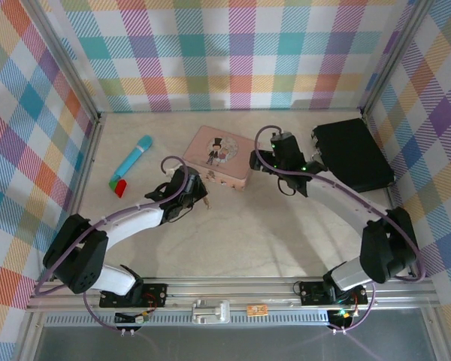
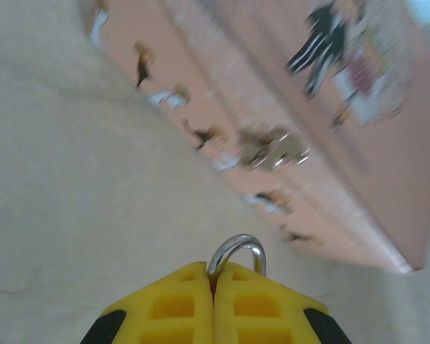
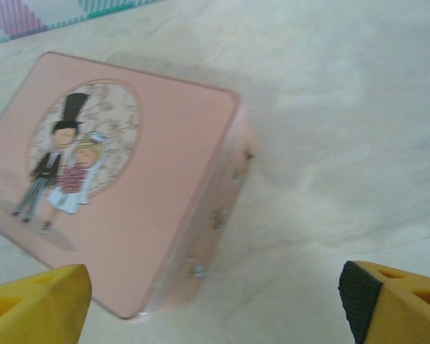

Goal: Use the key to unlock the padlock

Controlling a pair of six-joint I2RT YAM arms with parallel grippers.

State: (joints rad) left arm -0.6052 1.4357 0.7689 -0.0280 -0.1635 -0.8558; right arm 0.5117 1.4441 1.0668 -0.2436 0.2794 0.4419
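Here our left pincer [image 2: 214,281] is clamped on the padlock [image 2: 237,251], its body hidden in the grip. Its thin silver shackle arches out past the fingertips, long axis pointing straight ahead toward the pink tin [image 2: 322,143]. Our right pincer [image 3: 213,297] gapes wide, empty, across that tin.

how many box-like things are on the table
2. The pink tin lies mid-table toward the back; a black case sits at the far right. Smaller ones may be hidden.
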